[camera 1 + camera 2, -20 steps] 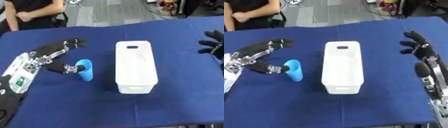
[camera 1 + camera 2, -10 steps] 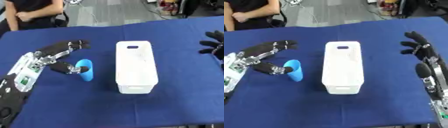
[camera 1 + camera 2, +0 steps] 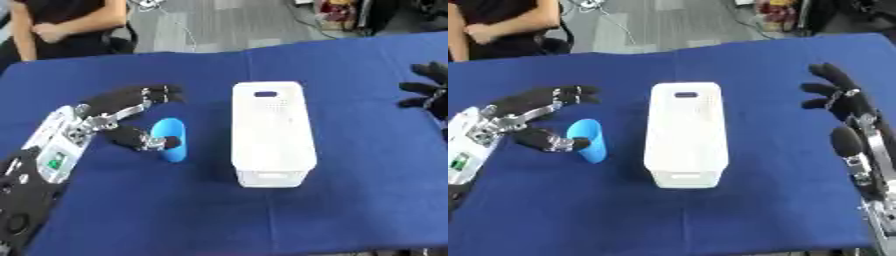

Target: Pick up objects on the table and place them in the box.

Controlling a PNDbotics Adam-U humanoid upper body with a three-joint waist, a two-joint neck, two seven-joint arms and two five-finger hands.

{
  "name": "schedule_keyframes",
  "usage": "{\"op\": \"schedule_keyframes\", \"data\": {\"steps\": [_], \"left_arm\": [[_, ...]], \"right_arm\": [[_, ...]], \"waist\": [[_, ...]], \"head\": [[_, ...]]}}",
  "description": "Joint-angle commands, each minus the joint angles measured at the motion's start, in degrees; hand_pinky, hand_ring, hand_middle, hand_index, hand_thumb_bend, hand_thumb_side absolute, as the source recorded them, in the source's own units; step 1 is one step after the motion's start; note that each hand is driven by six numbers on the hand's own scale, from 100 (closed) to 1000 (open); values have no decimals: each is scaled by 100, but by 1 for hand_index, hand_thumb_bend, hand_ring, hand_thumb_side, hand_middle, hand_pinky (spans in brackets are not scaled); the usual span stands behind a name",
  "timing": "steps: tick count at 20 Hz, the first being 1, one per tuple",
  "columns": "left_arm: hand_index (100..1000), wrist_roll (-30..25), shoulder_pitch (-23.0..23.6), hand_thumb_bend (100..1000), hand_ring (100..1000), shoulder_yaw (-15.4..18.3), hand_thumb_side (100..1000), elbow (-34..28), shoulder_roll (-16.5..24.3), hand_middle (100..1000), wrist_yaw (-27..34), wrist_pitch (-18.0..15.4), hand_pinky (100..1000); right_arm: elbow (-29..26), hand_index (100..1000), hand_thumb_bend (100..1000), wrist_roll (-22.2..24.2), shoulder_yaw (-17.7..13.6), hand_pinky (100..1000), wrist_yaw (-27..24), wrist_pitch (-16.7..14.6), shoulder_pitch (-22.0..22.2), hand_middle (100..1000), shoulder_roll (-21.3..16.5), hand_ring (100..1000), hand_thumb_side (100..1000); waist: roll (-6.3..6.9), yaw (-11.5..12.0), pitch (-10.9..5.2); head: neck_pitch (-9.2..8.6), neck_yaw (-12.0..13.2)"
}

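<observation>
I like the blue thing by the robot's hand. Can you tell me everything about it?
The blue cup is a small, smooth, bright blue cup that looks like plastic. It stands upright on the blue tablecloth, its open mouth facing up. It sits to the left of the white box, apart from it. The left hand is around it: the thumb hovers in front of it, not touching, while the fingers stretch above it without closing.

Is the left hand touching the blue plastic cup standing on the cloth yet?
Not touching yet. In the left eye view the left hand has its thumb tip clear of the rim of the blue plastic cup, while its straight fingers stretch above the cup with blue cloth showing between.
</observation>
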Motion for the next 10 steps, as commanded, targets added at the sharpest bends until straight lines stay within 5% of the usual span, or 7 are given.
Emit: {"op": "schedule_keyframes", "data": {"steps": [1, 10], "left_arm": [[954, -21, -143, 976, 950, 2, 884, 11, 56, 1000, -53, -17, 921], [958, -1, -211, 971, 948, -2, 894, 213, -27, 1000, -288, 82, 922]], "right_arm": [[-120, 1000, 577, 15, -19, 703, -13, 4, -40, 912, -88, 830, 1000], [-120, 1000, 576, 20, -14, 703, -20, 6, -45, 912, -81, 830, 1000]], "waist": [[-28, -6, -48], [-28, -11, -46]], "head": [[-58, 33], [-63, 48]]}}
